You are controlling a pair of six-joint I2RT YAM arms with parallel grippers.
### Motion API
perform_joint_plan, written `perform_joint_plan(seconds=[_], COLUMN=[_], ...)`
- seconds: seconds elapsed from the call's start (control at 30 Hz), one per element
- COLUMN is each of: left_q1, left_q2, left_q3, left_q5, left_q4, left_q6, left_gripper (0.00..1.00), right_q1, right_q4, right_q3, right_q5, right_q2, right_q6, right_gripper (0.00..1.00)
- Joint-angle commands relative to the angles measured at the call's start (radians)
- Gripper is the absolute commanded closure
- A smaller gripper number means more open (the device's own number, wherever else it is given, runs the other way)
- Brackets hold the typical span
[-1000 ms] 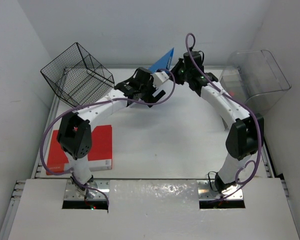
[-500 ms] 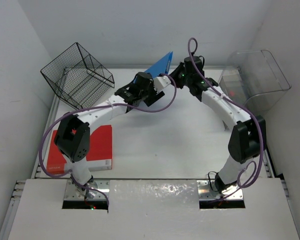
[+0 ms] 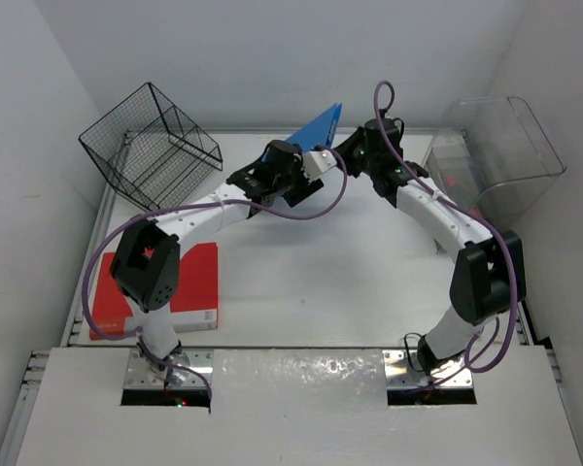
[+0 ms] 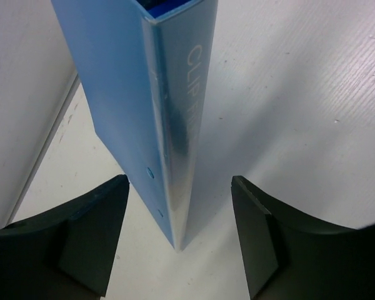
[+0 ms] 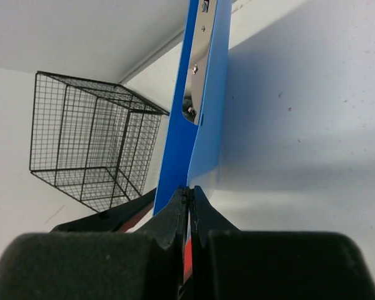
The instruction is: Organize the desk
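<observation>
A blue clip-file folder [image 3: 316,126] hangs tilted in the air above the far middle of the white desk [image 3: 321,262]. My right gripper [image 3: 343,146] is shut on the folder's thin cover edge, seen pinched between the jaws in the right wrist view [image 5: 189,192]. My left gripper [image 3: 311,171] is open, with one finger on each side of the folder's spine [image 4: 181,125] and touching neither face. The left gripper [image 4: 180,232] sits level with the folder's lowest corner, which hangs clear of the desk [image 4: 312,106].
A black wire basket [image 3: 151,141] stands tipped at the far left, and shows in the right wrist view [image 5: 90,150]. A clear plastic bin [image 3: 496,146] stands at the far right. A red book [image 3: 189,286] lies flat at the near left by the left arm's base.
My right gripper has carried the blue folder a little to the right. My left gripper followed to the right and stayed open around the spine.
</observation>
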Motion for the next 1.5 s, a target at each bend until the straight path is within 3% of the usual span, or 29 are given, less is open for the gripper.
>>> perform_joint_plan(seconds=[0.0, 0.07, 0.17, 0.4, 0.47, 0.63, 0.7, 0.77, 0.8, 1.03, 1.13, 1.2, 1.23, 1.47], left_q1=[-0.002, -0.002, -0.002, -0.002, -0.004, -0.004, -0.005, -0.007, -0.007, -0.024, -0.041, -0.053, -0.056, -0.059], left_q2=[0.03, 0.038, 0.058, 0.156, 0.17, 0.124, 0.095, 0.095, 0.101, 0.156, 0.155, 0.155, 0.153, 0.092], left_q3=[0.059, 0.076, 0.1, 0.21, 0.229, 0.168, 0.127, 0.125, 0.137, 0.119, 0.06, 0.051, 0.045, 0.002], left_q5=[0.02, 0.025, -0.012, 0.046, 0.065, 0.166, 0.132, 0.086, 0.028, -0.087, -0.164, -0.175, -0.185, -0.152], left_q4=[0.06, 0.072, 0.115, 0.065, 0.022, 0.005, 0.037, 0.078, 0.091, 0.25, 0.339, 0.37, 0.376, 0.378], left_q6=[-0.027, -0.025, -0.027, -0.033, -0.034, -0.01, -0.005, -0.017, -0.023, 0.002, 0.041, 0.058, 0.062, 0.067], left_gripper=[0.34, 0.34, 0.48, 0.56, 0.53, 0.25, 0.24, 0.29, 0.37, 0.55, 0.72, 0.94, 1.0, 1.0], right_q1=[0.05, 0.054, 0.063, 0.068, 0.068, 0.07, 0.068, 0.073, 0.077, 0.094, 0.099, 0.103, 0.103, 0.105], right_q4=[0.094, 0.105, 0.114, 0.145, 0.148, 0.14, 0.148, 0.163, 0.172, 0.221, 0.237, 0.251, 0.269, 0.289], right_q3=[0.014, 0.008, -0.012, -0.042, -0.045, -0.018, -0.009, -0.013, -0.022, -0.068, -0.065, -0.07, -0.074, -0.082], right_q5=[-0.115, -0.121, -0.133, -0.135, -0.129, -0.104, -0.11, -0.125, -0.13, -0.128, -0.13, -0.135, -0.141, -0.15], right_q2=[-0.069, -0.069, -0.072, -0.086, -0.086, -0.075, -0.066, -0.06, -0.058, -0.083, -0.081, -0.072, -0.069, -0.052], right_q6=[0.03, 0.037, 0.05, 0.071, 0.083, 0.067, 0.073, 0.099, 0.103, 0.165, 0.179, 0.201, 0.212, 0.234], right_gripper=[1.0, 1.0, 1.0, 1.0, 1.0, 1.0, 1.0, 1.0, 1.0, 1.0, 1.0, 1.0, 1.0, 1.0])
